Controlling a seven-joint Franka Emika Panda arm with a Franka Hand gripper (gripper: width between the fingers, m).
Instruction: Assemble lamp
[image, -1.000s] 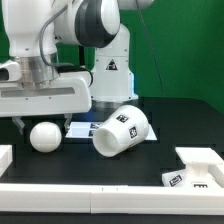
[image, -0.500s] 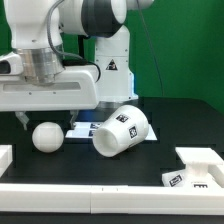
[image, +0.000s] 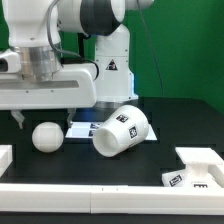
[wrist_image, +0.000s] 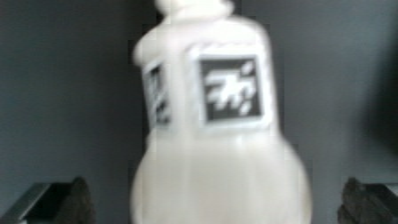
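The round-headed bulb (image: 45, 137) lies on the black table at the exterior view's left. In the wrist view the bulb (wrist_image: 210, 120) fills the middle, its tagged stem pointing away. My gripper (image: 45, 119) hangs just above it, open, with one dark finger (wrist_image: 54, 200) on each side of the round head and a gap on both sides. The tapered shade (image: 122, 130) lies on its side in the middle, tags showing. A white tagged part, the base (image: 186, 179), lies at the front right, partly hidden by the white rail.
The marker board (image: 84, 128) lies flat between bulb and shade. A white rail (image: 100, 198) runs along the front, with raised blocks at the left (image: 5, 156) and right (image: 200, 158). The robot pedestal (image: 110, 70) stands behind.
My hand has risen a little over the bulb and shifted slightly. The bulb has moved slightly right; shade and base have not moved.
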